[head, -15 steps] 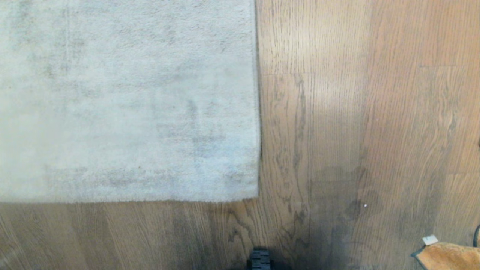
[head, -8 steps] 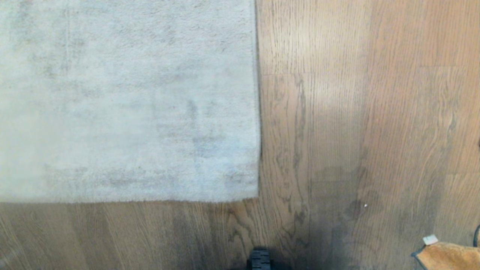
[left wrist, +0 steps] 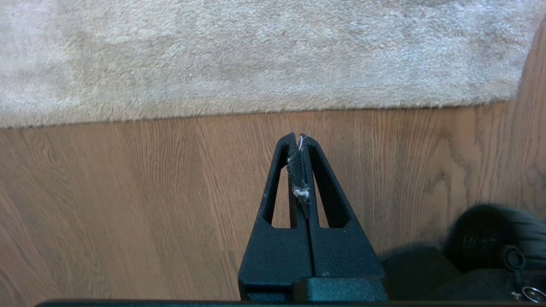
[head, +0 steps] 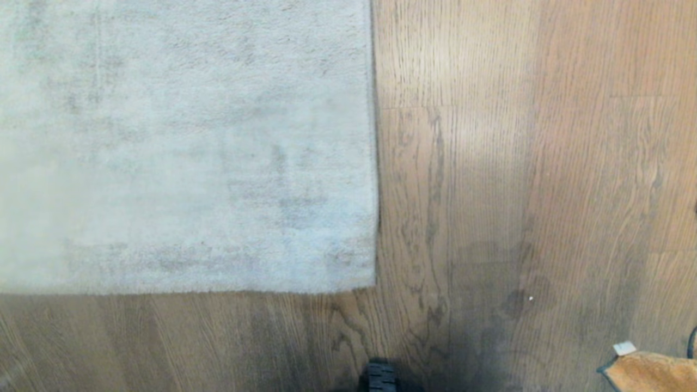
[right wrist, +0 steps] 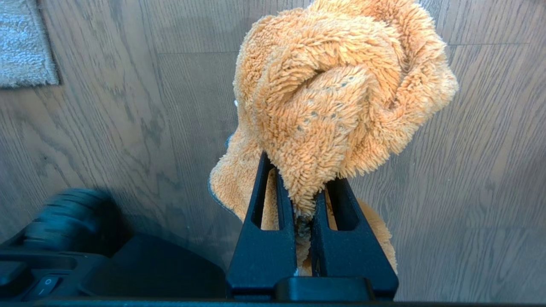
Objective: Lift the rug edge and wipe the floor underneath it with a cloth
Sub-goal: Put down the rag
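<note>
Now R pincer [right wrist: 303, 187] clamps cloth [right wrist: 341, 98]; L pincer [left wrist: 297, 137] closed, empty, near rug edge [left wrist: 273, 108].

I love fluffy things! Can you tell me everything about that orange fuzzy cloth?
The cloth is orange-yellow and plush, with long fluffy loops like a soft towel. It is bunched into a twisted lump, not spread flat. The right hand is shut on its lower part, so it bulges past the black fingertips above the brown wooden floor. In the head view only a corner shows at the lower right, with a small white tag beside it.
</note>
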### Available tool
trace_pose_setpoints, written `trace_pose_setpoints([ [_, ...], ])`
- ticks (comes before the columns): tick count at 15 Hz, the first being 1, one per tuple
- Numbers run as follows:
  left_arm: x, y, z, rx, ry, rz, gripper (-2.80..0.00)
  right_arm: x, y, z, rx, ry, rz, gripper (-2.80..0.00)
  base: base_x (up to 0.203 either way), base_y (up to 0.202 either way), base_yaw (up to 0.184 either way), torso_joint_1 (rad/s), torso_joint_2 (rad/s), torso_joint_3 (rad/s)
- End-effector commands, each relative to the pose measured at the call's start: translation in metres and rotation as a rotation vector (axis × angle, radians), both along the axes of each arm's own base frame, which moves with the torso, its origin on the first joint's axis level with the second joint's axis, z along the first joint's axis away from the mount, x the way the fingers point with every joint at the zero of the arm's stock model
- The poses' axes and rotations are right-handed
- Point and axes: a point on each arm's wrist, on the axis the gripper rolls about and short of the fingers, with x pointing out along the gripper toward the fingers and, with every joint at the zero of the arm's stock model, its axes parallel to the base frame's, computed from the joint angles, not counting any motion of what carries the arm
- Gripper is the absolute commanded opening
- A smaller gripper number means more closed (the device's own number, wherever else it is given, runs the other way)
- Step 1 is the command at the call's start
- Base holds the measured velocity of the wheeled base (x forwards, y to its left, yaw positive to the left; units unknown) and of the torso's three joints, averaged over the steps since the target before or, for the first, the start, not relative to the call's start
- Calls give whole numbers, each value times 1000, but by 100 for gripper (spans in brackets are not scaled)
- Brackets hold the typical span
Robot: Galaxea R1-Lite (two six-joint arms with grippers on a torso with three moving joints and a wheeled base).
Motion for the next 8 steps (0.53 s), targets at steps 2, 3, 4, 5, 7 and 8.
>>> trace_pose_setpoints([
  [2, 0, 0, 0, 0, 0, 0, -280, 0, 0, 0, -1, 1, 0, -280, 0, 0, 0, 0, 0, 0],
  [3, 0, 0, 0, -2, 0, 1, -280, 0, 0, 0, -1, 1, 0, -280, 8, -55, 10, 2, -3, 2],
  [4, 0, 0, 0, -2, 0, 0, -280, 0, 0, 0, -1, 1, 0, -280, 4, -106, 4, 3, 0, 5],
  [5, 0, 0, 0, -2, 0, 2, -280, 0, 0, 0, 0, 1, 0, -280, 2, -169, -1, 6, 4, 4],
  [7, 0, 0, 0, -2, 0, 2, -280, 0, 0, 0, -1, 1, 2, -280, 0, -198, 1, 1, 2, 4],
  [8, 0, 0, 0, -2, 0, 2, -280, 0, 0, 0, -1, 1, 2, -280, 0, -193, 3, 2, 2, 3],
])
